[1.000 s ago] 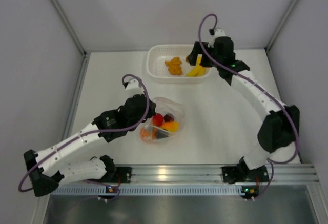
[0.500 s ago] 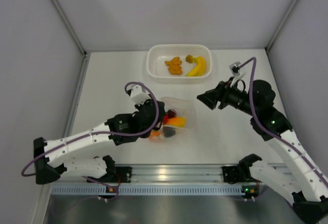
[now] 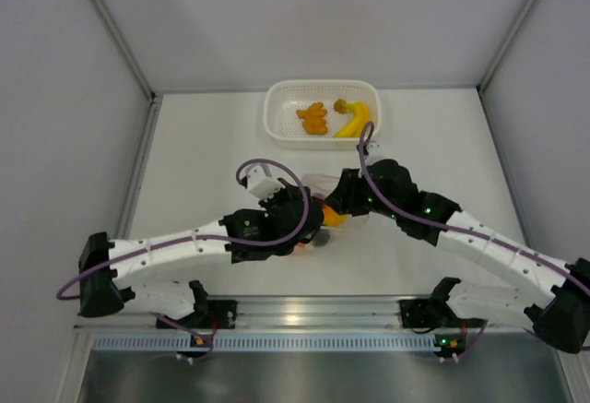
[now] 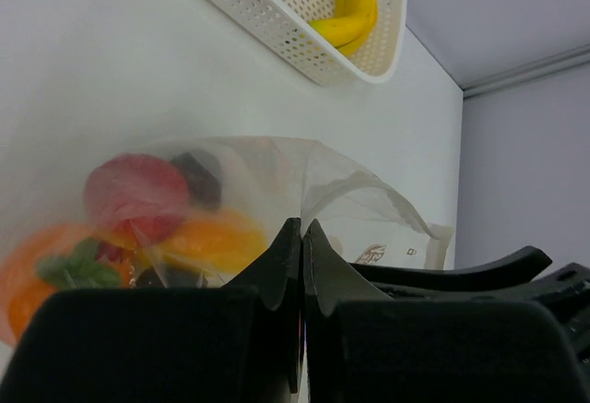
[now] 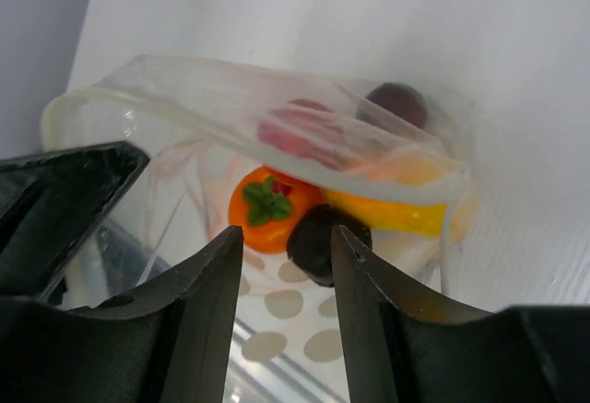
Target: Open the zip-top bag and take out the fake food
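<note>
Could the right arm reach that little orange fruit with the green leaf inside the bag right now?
Probably yes. The left fingers pinch the zip-top bag, its mouth gapes toward the open right fingers, and the orange fruit lies just inside, uncovered.

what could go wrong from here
The left gripper seems to pinch only a thin edge of the zip-top bag; it could slip and the mouth would sag shut.
The open right gripper faces the orange fruit and dark piece together, with loose film around them; closing may catch plastic or knock them deeper.
</note>
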`<state>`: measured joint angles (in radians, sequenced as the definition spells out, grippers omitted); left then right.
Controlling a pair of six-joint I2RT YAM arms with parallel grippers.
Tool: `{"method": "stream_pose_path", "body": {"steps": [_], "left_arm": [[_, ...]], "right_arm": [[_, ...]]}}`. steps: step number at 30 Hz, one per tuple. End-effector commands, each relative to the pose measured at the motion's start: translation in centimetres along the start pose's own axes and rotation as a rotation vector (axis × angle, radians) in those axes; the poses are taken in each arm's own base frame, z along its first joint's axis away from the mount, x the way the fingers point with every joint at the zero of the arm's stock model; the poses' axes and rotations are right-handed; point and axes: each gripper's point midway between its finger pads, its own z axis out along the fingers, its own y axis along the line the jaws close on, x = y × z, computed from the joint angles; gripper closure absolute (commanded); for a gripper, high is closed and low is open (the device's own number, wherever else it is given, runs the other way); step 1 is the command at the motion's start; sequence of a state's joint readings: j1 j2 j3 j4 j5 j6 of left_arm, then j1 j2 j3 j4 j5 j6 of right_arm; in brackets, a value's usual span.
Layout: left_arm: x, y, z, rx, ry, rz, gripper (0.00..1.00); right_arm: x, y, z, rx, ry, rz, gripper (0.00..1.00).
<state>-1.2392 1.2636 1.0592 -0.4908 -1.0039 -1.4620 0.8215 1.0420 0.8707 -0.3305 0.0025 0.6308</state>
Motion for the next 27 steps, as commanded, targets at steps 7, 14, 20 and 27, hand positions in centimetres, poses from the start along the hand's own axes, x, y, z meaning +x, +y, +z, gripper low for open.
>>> {"method": "stream_pose_path", "body": {"steps": [7, 14, 20, 27], "left_arm": [[0.1, -0.3, -0.4, 0.028, 0.012, 0.046, 1.00], [3.4, 3.3, -0.4, -0.009, 0.122, 0.075, 1.00], [4.9, 5.3, -1.1, -0.015, 0.156, 0.085, 1.00], [5.2, 6.3, -1.6, -0.011, 0.165, 0.118, 1.00]], "right_arm": [[1.7, 2.1, 4.9, 0.128, -0.019, -0.062, 0.52], [7.3, 0.3, 7.1, 0.198, 0.064, -0.142, 0.45], [10.9, -0.8, 7.8, 0.183, 0.083, -0.155, 0.44], [13.3, -3.3, 7.8, 0.251, 0.102, -0.145, 0.43]]}}
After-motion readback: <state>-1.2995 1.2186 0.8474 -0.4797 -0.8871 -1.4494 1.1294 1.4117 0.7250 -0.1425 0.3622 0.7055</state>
